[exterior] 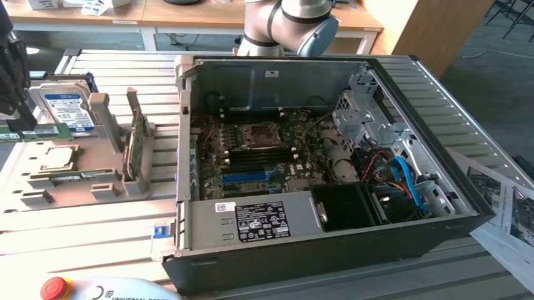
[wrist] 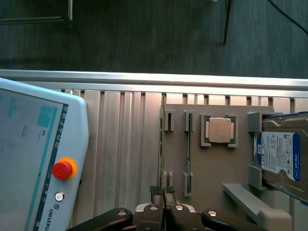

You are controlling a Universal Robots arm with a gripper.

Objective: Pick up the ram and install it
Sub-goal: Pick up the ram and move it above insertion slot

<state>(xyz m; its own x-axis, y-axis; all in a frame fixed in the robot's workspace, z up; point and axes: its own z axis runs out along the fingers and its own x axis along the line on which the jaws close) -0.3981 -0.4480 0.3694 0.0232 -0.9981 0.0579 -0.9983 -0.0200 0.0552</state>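
The ram (exterior: 40, 132), a thin green stick, hangs level at the exterior view's left edge, just over the grey holder tray (exterior: 84, 190). My gripper (exterior: 19, 120) is shut on it from above. In the wrist view the fingertips (wrist: 157, 192) pinch the ram (wrist: 161, 144), which shows edge-on as a thin line along the tray's (wrist: 231, 173) border. The open computer case (exterior: 334, 156) lies to the exterior view's right, its motherboard showing a blue slot (exterior: 250, 177) and black slots (exterior: 260, 159) beside it.
The tray also carries a CPU (exterior: 57, 160), a hard drive (exterior: 69, 105), a larger green card on edge (exterior: 134, 145) and another stick in a slot (wrist: 188, 144). A teach pendant (exterior: 100, 290) with a red stop button (wrist: 62, 169) lies at the table's front.
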